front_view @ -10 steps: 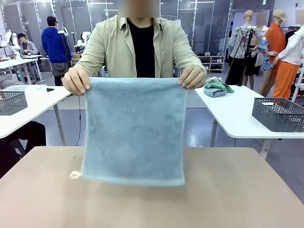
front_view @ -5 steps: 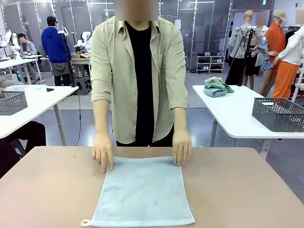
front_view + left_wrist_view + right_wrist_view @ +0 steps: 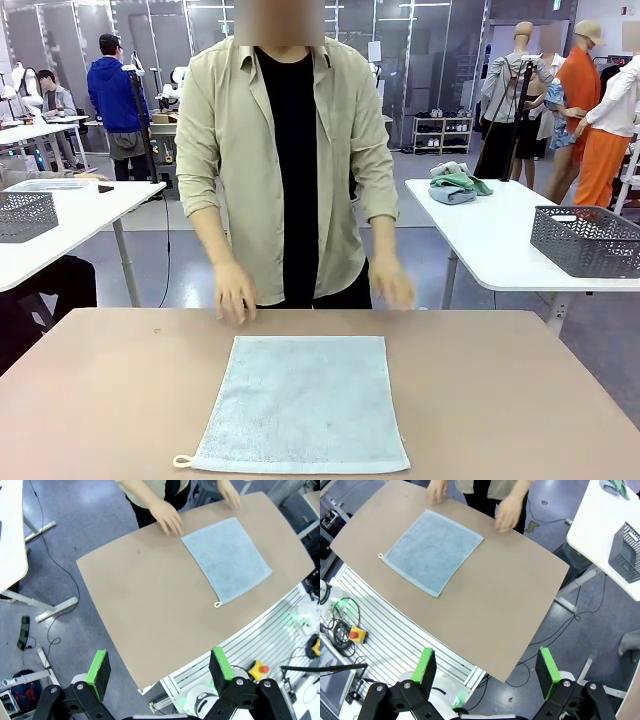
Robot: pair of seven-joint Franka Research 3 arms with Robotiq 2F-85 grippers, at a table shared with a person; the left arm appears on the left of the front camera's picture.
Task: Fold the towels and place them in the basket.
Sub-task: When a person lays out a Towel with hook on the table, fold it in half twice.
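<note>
The blue-grey towel (image 3: 300, 405) lies flat on the tabletop (image 3: 500, 400). The left tool (image 3: 159, 666) and right tool (image 3: 487, 669) hang well above it, wide open and empty. Uneven corner pinches could drag and bunch it.

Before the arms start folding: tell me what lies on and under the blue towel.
Nothing lies on the blue towel; it is spread flat on the tan table. The person's hands are beyond its far edge. The tabletop beneath it is bare.

Front view looks across the table (image 3: 500, 400); high wrist views look down, sharing the towel (image 3: 300, 400).
</note>
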